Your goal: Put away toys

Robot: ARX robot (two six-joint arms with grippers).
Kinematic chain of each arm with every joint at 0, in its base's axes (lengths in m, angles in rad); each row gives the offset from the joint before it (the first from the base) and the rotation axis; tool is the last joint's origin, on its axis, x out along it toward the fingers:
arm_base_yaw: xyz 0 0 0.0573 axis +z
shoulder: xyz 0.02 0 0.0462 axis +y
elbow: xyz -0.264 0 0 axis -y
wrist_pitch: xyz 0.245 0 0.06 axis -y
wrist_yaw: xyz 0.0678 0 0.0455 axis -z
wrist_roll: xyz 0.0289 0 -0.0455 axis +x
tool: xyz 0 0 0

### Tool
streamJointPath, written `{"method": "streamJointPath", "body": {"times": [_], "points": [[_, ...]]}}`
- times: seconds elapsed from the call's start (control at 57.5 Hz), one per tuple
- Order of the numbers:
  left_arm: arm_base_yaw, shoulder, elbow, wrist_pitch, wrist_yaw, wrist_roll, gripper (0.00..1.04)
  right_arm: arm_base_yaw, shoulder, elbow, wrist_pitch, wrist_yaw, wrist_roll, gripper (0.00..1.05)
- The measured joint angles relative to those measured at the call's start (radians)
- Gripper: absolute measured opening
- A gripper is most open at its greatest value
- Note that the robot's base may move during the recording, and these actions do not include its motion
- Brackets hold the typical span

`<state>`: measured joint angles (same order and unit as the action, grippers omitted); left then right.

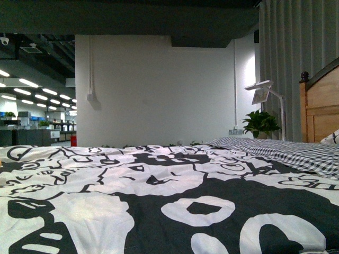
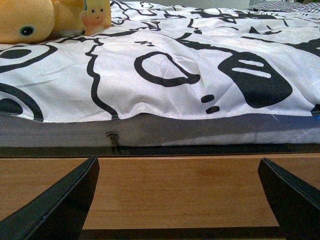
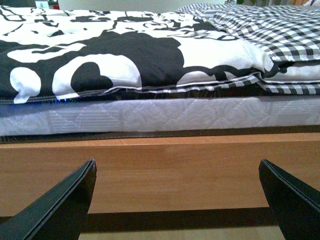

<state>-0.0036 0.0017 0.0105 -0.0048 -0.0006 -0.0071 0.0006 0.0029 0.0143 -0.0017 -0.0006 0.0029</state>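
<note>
2 hang seemingly level, agape: left tool [image 2: 178,159], right tool [image 3: 176,161].

Duvet [image 1: 159,201]: thin cloth, smooth, faint sheen, lightly creased, black-and-white print; checked blanket [image 3: 270,30]: woven cloth, matt; mattress [image 3: 150,117]: white quilted fabric, stitched relief; bed frame [image 3: 160,170]: light wood, smooth, satin finish; headboard [image 1: 320,106]: wood, panelled, slight gloss; toy [image 2: 25,20]: orange-yellow plush, soft short pile, glossy eye; curtain [image 1: 296,53]: grey cloth, matt, pleated; left gripper [image 2: 177,161] and right gripper [image 3: 177,162]: black, matt, plastic by the look.
</note>
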Motion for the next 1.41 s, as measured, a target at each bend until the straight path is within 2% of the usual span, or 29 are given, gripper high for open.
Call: {"method": "streamJointPath", "body": {"times": [1.408], "points": [[0.0, -0.001, 0.0, 0.0, 0.001, 0.0, 0.98, 0.0, 0.001, 0.0, 0.0, 0.001, 0.0, 0.98]]}}
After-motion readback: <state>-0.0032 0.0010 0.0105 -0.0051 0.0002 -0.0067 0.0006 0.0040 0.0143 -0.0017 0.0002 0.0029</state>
